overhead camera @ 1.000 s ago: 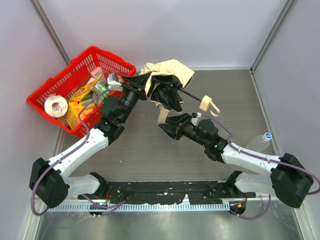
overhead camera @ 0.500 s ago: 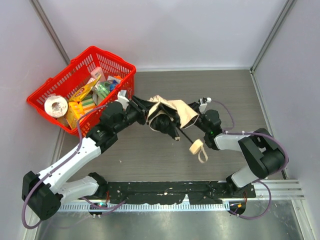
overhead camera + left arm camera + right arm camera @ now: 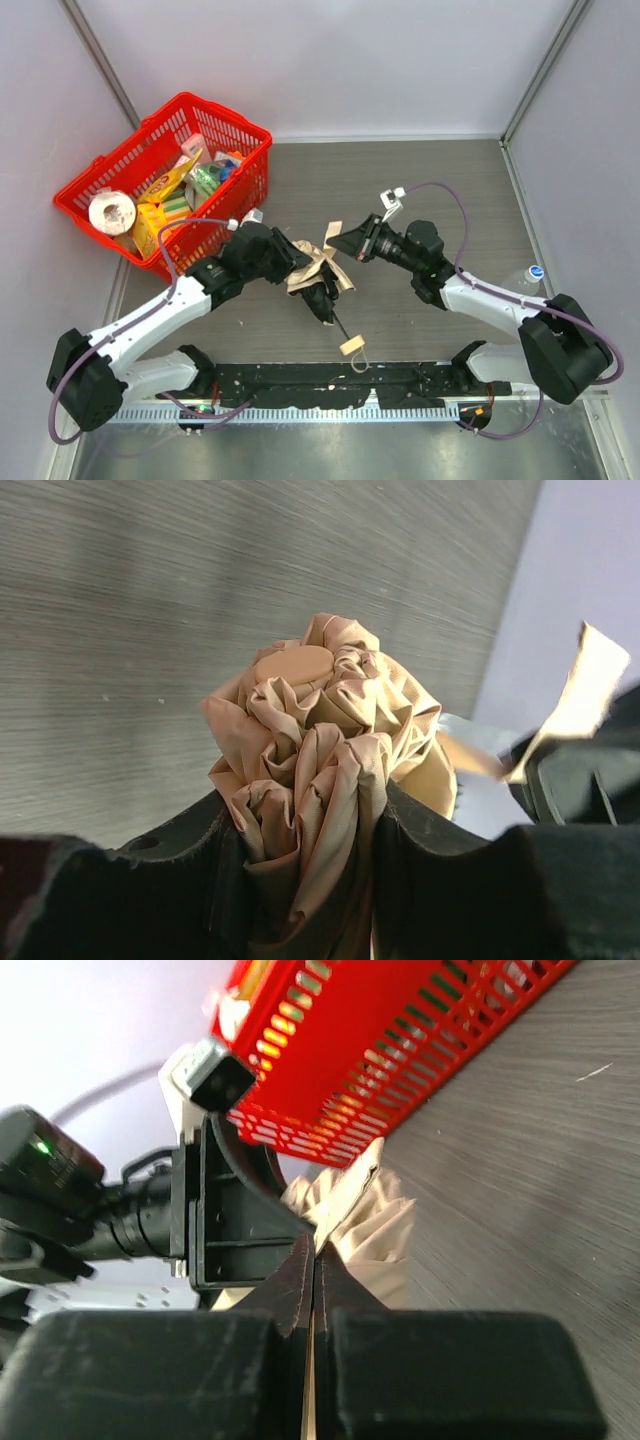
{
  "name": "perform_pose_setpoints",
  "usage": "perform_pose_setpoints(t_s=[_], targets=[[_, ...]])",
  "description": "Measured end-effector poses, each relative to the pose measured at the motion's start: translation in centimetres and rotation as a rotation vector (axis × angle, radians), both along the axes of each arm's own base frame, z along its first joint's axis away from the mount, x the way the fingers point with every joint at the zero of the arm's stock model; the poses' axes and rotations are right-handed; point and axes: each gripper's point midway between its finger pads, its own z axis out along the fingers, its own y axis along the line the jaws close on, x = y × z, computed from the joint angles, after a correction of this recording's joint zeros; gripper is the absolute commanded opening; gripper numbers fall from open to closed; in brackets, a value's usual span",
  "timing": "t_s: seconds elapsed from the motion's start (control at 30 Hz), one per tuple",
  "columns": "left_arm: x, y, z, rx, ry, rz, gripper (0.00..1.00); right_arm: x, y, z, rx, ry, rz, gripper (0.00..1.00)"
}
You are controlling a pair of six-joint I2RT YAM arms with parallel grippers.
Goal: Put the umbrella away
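red basket [image 3: 252, 132]: far left against the wall and full of groceries. Its near rim sits close behind the left arm, so that side is tight.
left gripper [image 3: 297, 267]: clamped around the bunched tan crown of the umbrella [image 3: 320, 290], with fabric bulging out between the fingers. It is probably anchoring the bundle while the wrap is tightened.
umbrella: folded, near the middle of the table and toward the front. Its black shaft slants down to the handle [image 3: 352, 346], which lies close to the front rail.
strap [image 3: 331, 233]: a thin tan tab leading off the canopy toward the right.
right gripper [image 3: 341, 243]: jaws pressed together on that strap, seemingly drawing it around the canopy.
open room: bare table [image 3: 450, 180] lies behind and to the right. A bottle [image 3: 527, 279] stands by the right wall, well apart.
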Motion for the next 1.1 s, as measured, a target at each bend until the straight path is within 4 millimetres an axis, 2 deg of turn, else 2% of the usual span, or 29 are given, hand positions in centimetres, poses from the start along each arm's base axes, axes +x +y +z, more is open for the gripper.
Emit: perform_pose_setpoints(t_s=[0.1,0.2,0.3,0.43,0.53,0.67,0.87,0.93,1.1], targets=[[0.5,0.0,-1.3,0.103,0.009,0.013,0.00,-1.4,1.7,-0.7,-0.116,-0.069,0.031,0.01],[1.3,-0.7,-3.2,0.224,0.049,0.029,0.00,-2.0,2.6,-2.2,-0.236,-0.116,0.028,0.01],[2.1,-1.1,-5.7,0.310,0.105,0.055,0.00,-1.7,1.9,-4.3,-0.354,-0.131,-0.017,0.01],[2.4,-1.2,-8.8,0.343,0.183,0.094,0.00,-2.0,0.5,-5.0,-0.465,-0.186,-0.058,0.01],[2.8,-1.7,-9.7,0.309,0.224,0.114,0.00,-3.5,0.9,-4.7,-0.509,-0.262,-0.025,0.01],[3.0,-1.5,-11.2,0.326,0.281,0.128,0.00,-5.7,2.5,-5.5,-0.561,-0.334,0.047,0.01],[2.2,-0.5,-13.9,0.380,0.393,0.141,0.00,-9.5,5.1,-9.0,-0.657,-0.393,0.176,0.01],[2.3,-0.6,-13.8,0.375,0.398,0.152,0.00,-9.8,5.5,-9.8,-0.672,-0.404,0.188,0.01],[2.6,-0.7,-14.0,0.339,0.407,0.192,0.00,-8.8,5.7,-11.5,-0.731,-0.433,0.159,0.01]])
